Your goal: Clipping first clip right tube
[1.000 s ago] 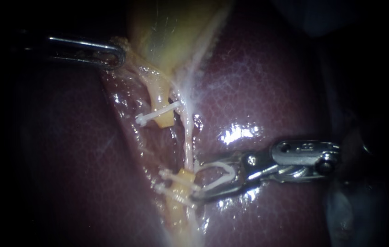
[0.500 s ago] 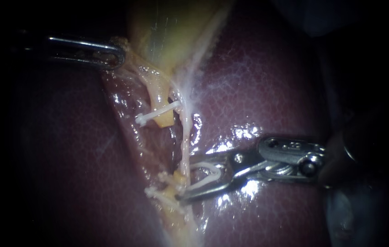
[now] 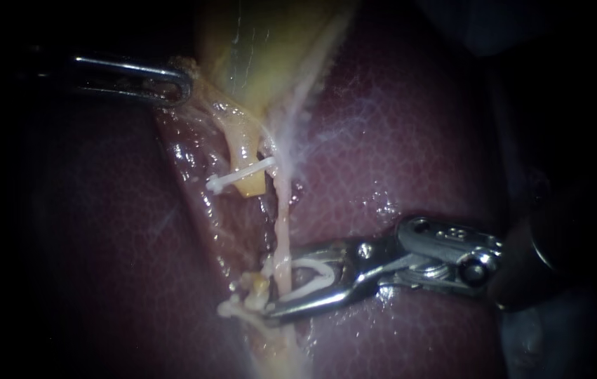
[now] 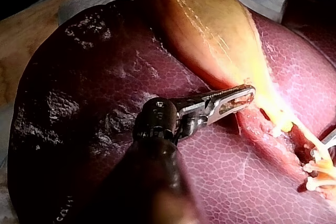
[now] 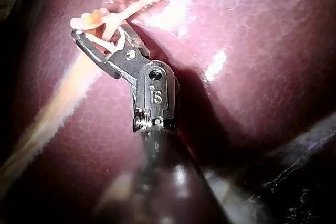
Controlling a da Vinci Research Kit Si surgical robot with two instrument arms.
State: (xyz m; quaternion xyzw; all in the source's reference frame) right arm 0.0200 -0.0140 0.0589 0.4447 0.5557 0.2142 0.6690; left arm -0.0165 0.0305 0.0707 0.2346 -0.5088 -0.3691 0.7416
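1. Over the last second your right instrument (image 3: 280, 281) has slid in toward the right tube (image 3: 280, 224). The tube lay just off the instrument's tips and now passes between its jaws, inside the legs of the white clip (image 3: 316, 270) they carry, which is not yet closed.
2. I judge the clip placed, so squeezing it closed is what remains.
3. Your left instrument (image 3: 179, 81) has not moved, and its jaws are clamped on the edge of the gallbladder (image 3: 263, 49).
4. The only writing is small marks on the right instrument's wrist, which I leave unread.
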